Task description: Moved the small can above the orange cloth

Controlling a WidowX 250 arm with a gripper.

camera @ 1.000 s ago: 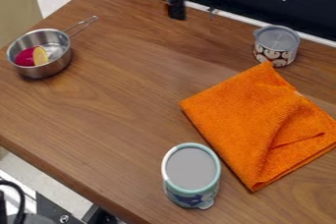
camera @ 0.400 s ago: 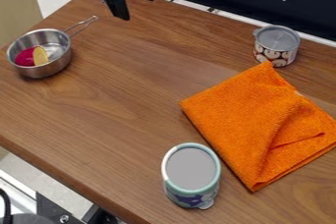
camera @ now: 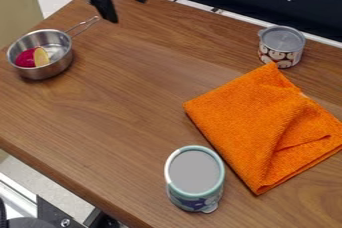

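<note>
Your gripper (camera: 127, 11) hangs at the table's (camera: 133, 92) far edge, fingers spread apart with nothing between them. You'll see the small can (camera: 282, 47) well off to its right in the view, just beyond the orange cloth's (camera: 257, 117) top corner. Below and left of the gripper sits the metal pan (camera: 57, 42), while the taller can (camera: 194, 177) stands well below it.
</note>
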